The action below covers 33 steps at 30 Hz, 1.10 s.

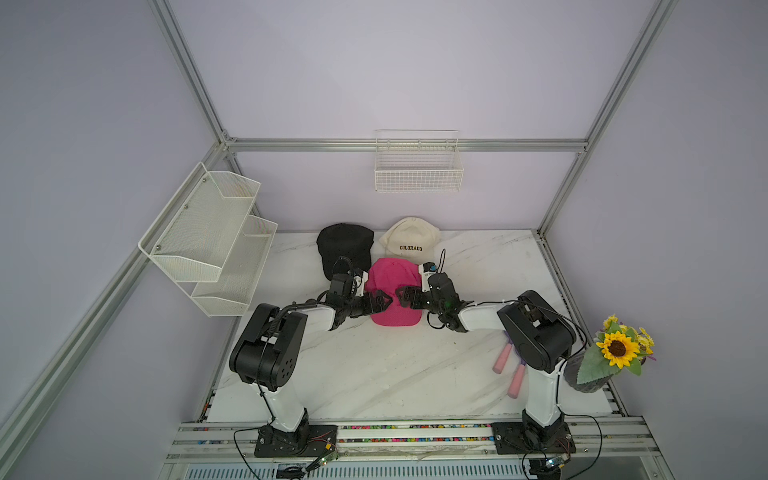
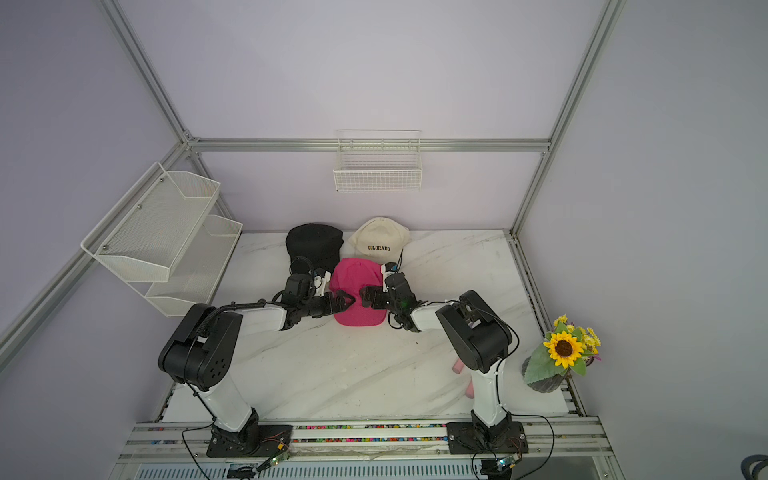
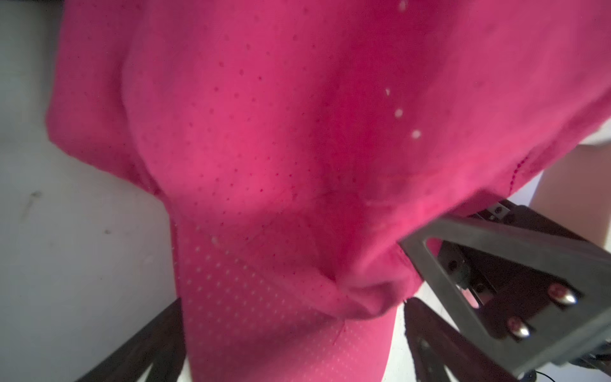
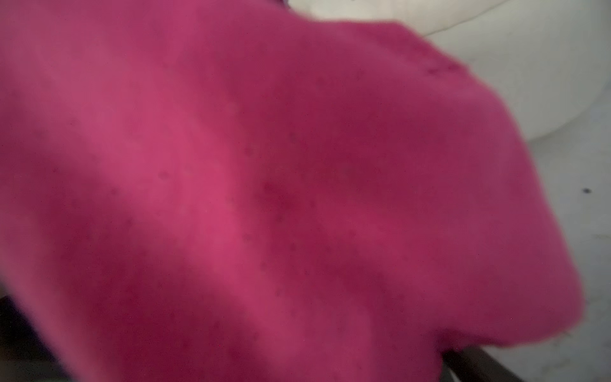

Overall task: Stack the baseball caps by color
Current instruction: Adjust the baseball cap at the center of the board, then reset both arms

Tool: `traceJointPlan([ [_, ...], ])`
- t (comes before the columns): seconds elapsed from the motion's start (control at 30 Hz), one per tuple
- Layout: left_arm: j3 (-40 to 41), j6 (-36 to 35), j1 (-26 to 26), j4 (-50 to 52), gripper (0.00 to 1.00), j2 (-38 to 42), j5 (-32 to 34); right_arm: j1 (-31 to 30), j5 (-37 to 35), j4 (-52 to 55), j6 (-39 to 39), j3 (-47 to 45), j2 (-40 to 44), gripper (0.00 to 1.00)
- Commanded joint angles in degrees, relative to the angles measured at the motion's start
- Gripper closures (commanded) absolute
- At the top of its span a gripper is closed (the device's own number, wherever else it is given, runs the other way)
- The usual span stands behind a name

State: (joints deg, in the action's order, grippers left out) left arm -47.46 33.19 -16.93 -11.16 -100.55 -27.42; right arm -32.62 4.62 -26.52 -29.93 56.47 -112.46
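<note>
A hot pink baseball cap [image 1: 395, 322] lies mid-table with its brim toward the front. Behind it sit a black cap [image 1: 344, 245] and a cream cap lettered COLORADO [image 1: 409, 239]. My left gripper [image 1: 384, 301] and right gripper [image 1: 402, 296] face each other just above the pink crown, both open. In the left wrist view pink fabric [image 3: 264, 132] fills the frame between my spread fingers [image 3: 148, 347], and the right gripper's body [image 3: 496, 281] shows beside it. The right wrist view is blurred pink cap [image 4: 264, 182] with the cream cap [image 4: 496, 66] behind.
A white wire basket [image 1: 417, 174] hangs on the back wall. A two-tier mesh shelf [image 1: 208, 241] is fixed to the left frame. A sunflower vase [image 1: 615, 357] stands at the front right, and pink handles [image 1: 509, 361] lie by the right arm.
</note>
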Motion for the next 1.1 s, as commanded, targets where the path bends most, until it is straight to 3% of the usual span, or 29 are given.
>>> traceJointPlan([
  [0.0,-0.73,-0.73,-0.30,1.06,0.00,1.25,-0.61,-0.39,-0.08,0.49,2.37,-1.38,4.40,0.03],
  [0.07,-0.49,0.16,-0.49,1.21,0.00,1.80,-0.40,-0.93,0.90,-0.54,2.03,-3.39,6.25,0.03],
  [0.13,-0.47,0.52,-0.73,2.65,0.00,2.34,1.30,-0.95,-2.93,1.27,-1.16,-4.70,6.47,0.03],
  [0.23,-0.57,-0.59,-0.69,8.33,0.00,5.95,9.13,0.04,-7.99,0.71,-3.72,-7.70,8.38,0.03],
  [0.43,1.53,-3.27,-0.39,15.90,0.00,18.46,23.52,1.48,-8.86,-4.91,3.72,-13.40,19.96,0.03],
  [0.63,7.57,-4.77,0.68,14.68,0.00,31.27,51.63,11.01,-17.73,-11.39,7.35,-19.89,32.12,0.03],
  [0.77,12.93,-15.56,2.45,4.22,0.00,33.91,64.76,17.54,-21.72,-18.68,15.42,-22.44,36.44,0.03],
  [0.83,13.87,-22.37,3.48,0.17,0.00,32.71,66.34,19.66,-24.46,-20.71,17.73,-22.07,35.98,0.03],
  [0.93,14.82,-33.10,5.15,-5.41,0.00,28.61,63.05,22.78,-26.32,-24.02,20.74,-22.47,34.66,0.03],
  [1.07,17.63,-40.47,8.39,-13.15,0.00,22.56,50.92,27.67,-22.92,-30.48,25.05,-26.24,32.75,0.03],
])
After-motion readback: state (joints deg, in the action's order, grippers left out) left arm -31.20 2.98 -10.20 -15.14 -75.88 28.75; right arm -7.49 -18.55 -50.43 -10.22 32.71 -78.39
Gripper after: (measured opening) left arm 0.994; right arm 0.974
